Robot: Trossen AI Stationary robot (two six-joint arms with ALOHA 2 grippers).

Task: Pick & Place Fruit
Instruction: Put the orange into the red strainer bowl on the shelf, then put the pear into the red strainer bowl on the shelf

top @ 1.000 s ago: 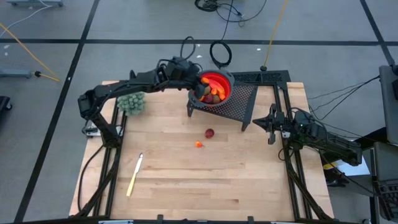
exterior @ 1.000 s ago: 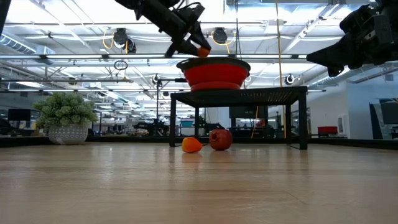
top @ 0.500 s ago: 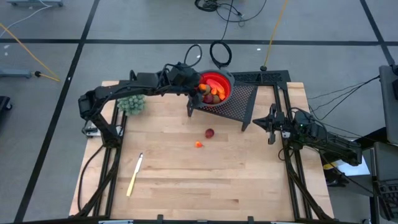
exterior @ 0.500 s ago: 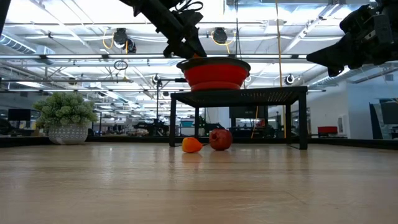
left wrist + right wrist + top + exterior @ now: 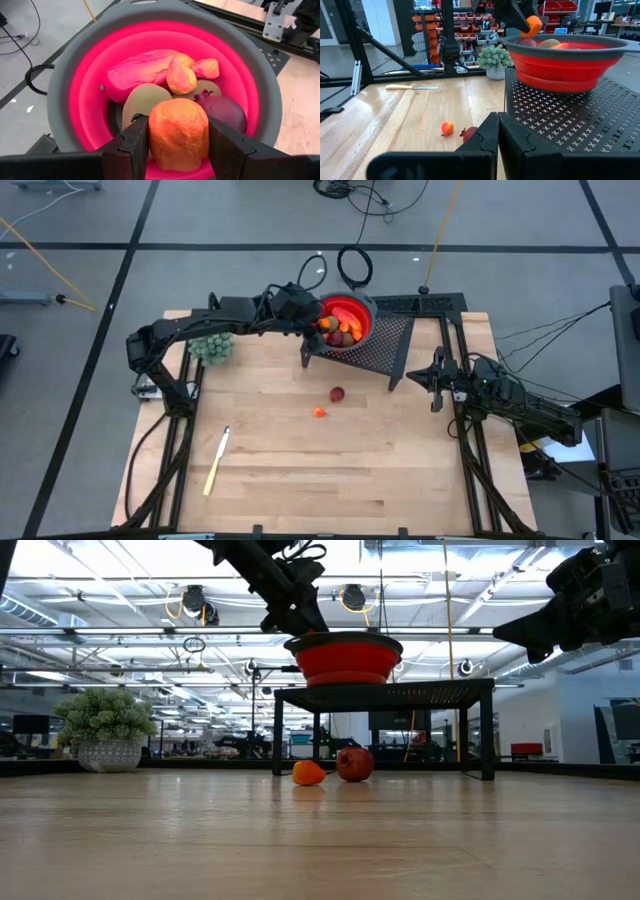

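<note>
A red bowl [image 5: 345, 301] [image 5: 60, 90] stands on a black mesh stand [image 5: 385, 345] at the table's far middle. In it lie an elongated red-orange-yellow fruit [image 5: 142, 70], brownish-green ovals [image 5: 142, 100], a dark red ball [image 5: 225, 110] and small orange bits [image 5: 181, 76]. My left gripper [image 5: 178, 137] [image 5: 322, 323] is over the bowl's left side, shut on an orange fruit piece [image 5: 178, 132] [image 5: 534, 25]. On the table in front of the stand rest a dark red ball [image 5: 337, 394] and an orange bit [image 5: 319, 412]. My right gripper [image 5: 497, 120] [image 5: 425, 375] waits shut, raised at the table's right. My left gripper pinches the orange fruit piece by its two opposite sides [image 5: 152, 135] between its two fingers [image 5: 135, 142]. The fingers slant downward, coming from the table's left. The piece is held low, just above the fruit lying in the bowl.
A bushy green clump in a pot [image 5: 212, 345] stands at the far left, under my left arm. A yellow-handled knife [image 5: 217, 460] lies near the front left. The wooden table [image 5: 350, 470] has free room in front of the stand.
My left gripper has tipped further downward and rolled a little while sinking slightly toward the bowl, still shut on the orange piece. The piece, which stood above the bowl's left rim, now sits lower over the bowl. In the last half second it has kept still.
</note>
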